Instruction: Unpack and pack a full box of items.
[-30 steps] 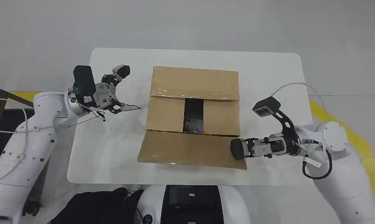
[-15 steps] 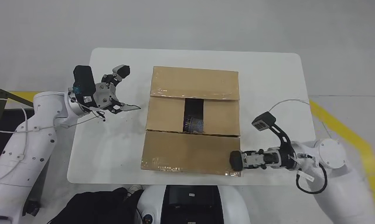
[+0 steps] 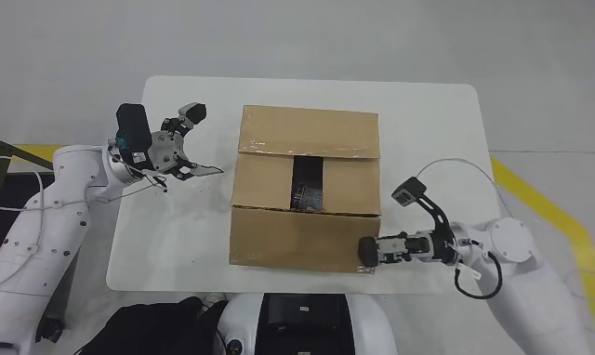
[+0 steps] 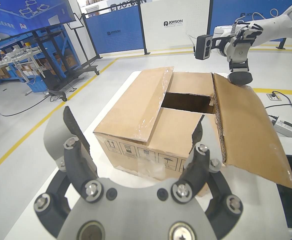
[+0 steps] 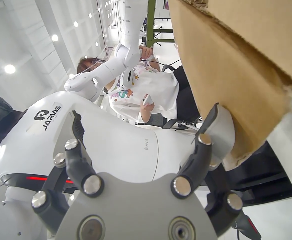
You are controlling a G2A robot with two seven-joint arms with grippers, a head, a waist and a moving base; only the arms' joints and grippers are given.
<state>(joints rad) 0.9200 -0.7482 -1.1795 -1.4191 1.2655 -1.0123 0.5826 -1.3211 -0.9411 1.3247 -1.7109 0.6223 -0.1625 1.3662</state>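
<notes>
Right wrist view: wide fingers (image 5: pixel 220 128) against flap (image 5: pixel 223 58)

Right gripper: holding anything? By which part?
Nothing is clamped. The right gripper is open; one finger only rests against the free corner of the front flap of the cardboard box.

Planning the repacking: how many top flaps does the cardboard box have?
4: far long flap; near long flap, folded outward at the right pincer; left short flap and right short flap between them.
</notes>
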